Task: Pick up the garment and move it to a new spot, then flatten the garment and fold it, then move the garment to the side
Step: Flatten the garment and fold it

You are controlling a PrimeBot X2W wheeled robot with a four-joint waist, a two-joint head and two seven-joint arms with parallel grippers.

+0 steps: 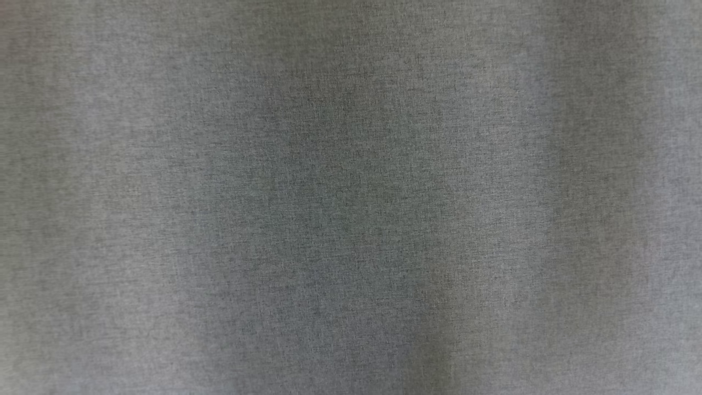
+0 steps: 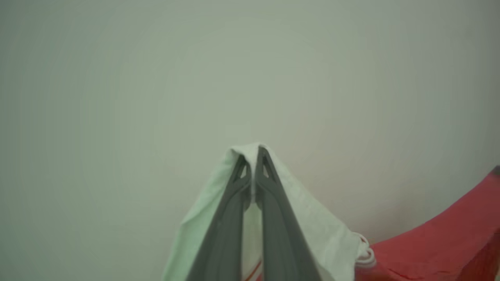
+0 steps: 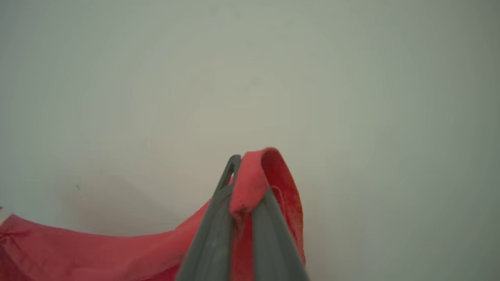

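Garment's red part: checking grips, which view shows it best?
The right wrist view: the right gripper is shut on a red fold of the garment, more trailing lower left. The left wrist view catches a red stretch at lower right. The head view gives grey weave I cannot tie to it.

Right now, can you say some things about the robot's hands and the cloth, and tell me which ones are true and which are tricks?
1. The left gripper pinches a pale part of the garment. True.
2. The right gripper is open and empty. False: it is shut on a red fold of the garment.
3. The cloth in the right gripper is blue. False: it is red.
4. The left wrist view shows red cloth beside the pale part. True.
5. The head view shows grey fabric up close. True.
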